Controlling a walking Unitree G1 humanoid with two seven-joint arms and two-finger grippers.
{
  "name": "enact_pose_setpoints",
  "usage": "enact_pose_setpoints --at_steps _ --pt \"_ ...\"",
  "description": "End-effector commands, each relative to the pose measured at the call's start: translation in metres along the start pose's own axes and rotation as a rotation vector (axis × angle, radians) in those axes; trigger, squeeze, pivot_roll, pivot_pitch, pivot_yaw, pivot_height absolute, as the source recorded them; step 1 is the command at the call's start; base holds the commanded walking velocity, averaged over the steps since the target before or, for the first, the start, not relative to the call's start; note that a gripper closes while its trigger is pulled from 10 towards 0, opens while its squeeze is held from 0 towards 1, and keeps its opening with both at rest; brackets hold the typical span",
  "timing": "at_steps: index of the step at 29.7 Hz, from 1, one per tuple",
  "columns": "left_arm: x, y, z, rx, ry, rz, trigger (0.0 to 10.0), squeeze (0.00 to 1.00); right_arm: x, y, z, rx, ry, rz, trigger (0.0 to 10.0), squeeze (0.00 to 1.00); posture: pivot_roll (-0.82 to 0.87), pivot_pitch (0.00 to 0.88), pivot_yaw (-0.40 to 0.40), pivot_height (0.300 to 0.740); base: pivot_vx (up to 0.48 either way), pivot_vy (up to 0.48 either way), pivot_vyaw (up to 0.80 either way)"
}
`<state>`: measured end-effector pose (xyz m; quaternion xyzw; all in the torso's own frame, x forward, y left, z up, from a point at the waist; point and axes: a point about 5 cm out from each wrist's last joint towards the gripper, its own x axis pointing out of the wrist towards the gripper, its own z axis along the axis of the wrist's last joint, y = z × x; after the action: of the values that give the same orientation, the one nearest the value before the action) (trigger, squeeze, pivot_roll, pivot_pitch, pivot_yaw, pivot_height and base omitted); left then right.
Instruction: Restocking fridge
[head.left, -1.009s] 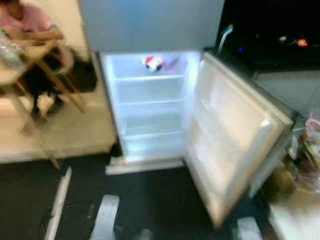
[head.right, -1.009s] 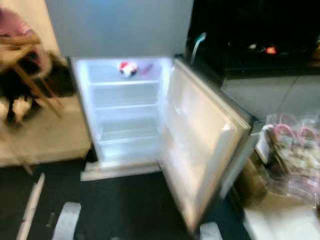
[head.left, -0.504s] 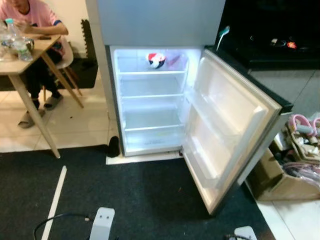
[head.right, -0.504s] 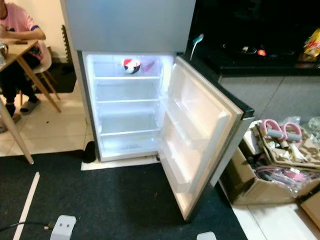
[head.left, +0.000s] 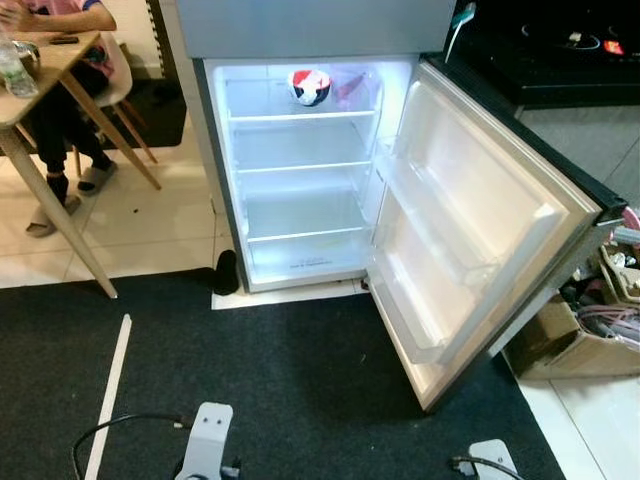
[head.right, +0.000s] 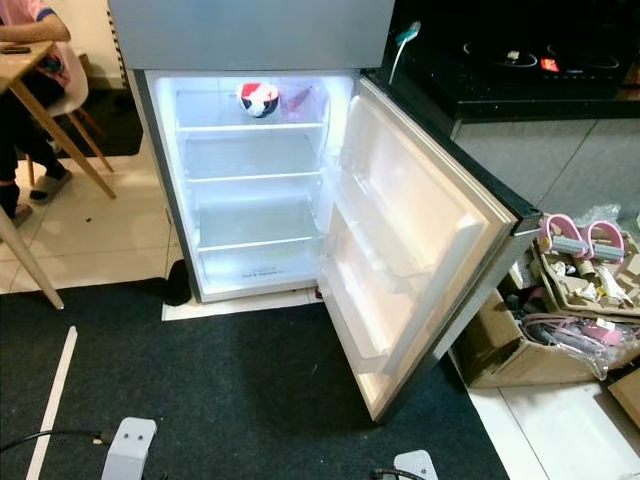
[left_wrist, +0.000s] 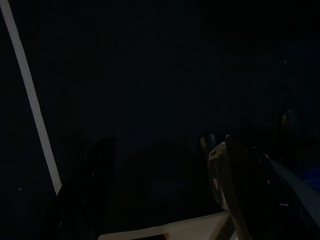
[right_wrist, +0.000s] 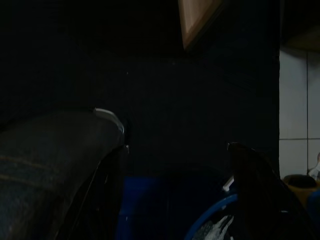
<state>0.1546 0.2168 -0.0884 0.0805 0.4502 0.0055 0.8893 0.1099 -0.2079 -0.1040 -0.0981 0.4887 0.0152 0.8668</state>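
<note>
The fridge (head.left: 300, 190) stands straight ahead with its lower compartment lit and its door (head.left: 470, 220) swung wide to the right. A red and white round item (head.left: 309, 86) sits on the top shelf; the shelves below and the door racks look bare. Both arms hang low over the dark carpet. In the right wrist view my right gripper (right_wrist: 175, 200) has a blue item (right_wrist: 165, 210) with white markings beyond its open, empty fingers. The left wrist view is very dark; my left gripper (left_wrist: 165, 195) hangs above the carpet with a pale edge near its base.
A person (head.left: 60, 120) sits at a wooden table (head.left: 50, 70) at the far left. A cardboard box (head.right: 540, 340) of clutter stands right of the door. A dark counter (head.left: 540, 50) is behind it. A white strip (head.left: 108, 395) lies on the black carpet, and a cable on my left arm hangs above it.
The blur has gone and the whole picture has shifted: the camera has come a little closer to the fridge and tipped down. Nothing in the scene itself has moved.
</note>
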Motion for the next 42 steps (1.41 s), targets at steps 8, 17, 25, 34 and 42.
enact_pose_setpoints --at_steps 8,17,25,34,42 --pt "-0.001 0.002 -0.004 0.009 0.008 0.006 10.0 0.00 0.001 -0.007 0.007 0.034 -0.045 -0.033 10.0 0.00 -0.09 0.018 -0.046 0.723 0.000 0.000 0.00" --pt "0.002 0.023 0.019 -0.140 -0.080 0.105 10.0 0.00 0.003 -0.068 0.082 0.188 -0.321 -0.216 10.0 0.00 -0.08 0.066 -0.050 0.723 0.000 0.000 0.00" --pt "0.003 0.038 0.047 -0.168 -0.198 0.131 10.0 0.00 -0.018 -0.136 0.156 0.268 -0.533 -0.438 10.0 0.00 -0.06 0.117 -0.053 0.723 0.000 0.000 0.00" --pt "0.000 0.033 0.042 -0.155 -0.218 0.117 10.0 0.00 -0.052 -0.196 0.193 0.284 -0.620 -0.622 10.0 0.00 -0.05 0.146 -0.054 0.723 0.000 0.000 0.00" --pt "-0.002 0.037 0.040 -0.148 -0.233 0.125 10.0 0.00 -0.080 -0.221 0.238 0.264 -0.723 -0.683 10.0 0.00 -0.02 0.163 -0.051 0.723 0.000 0.000 0.00"
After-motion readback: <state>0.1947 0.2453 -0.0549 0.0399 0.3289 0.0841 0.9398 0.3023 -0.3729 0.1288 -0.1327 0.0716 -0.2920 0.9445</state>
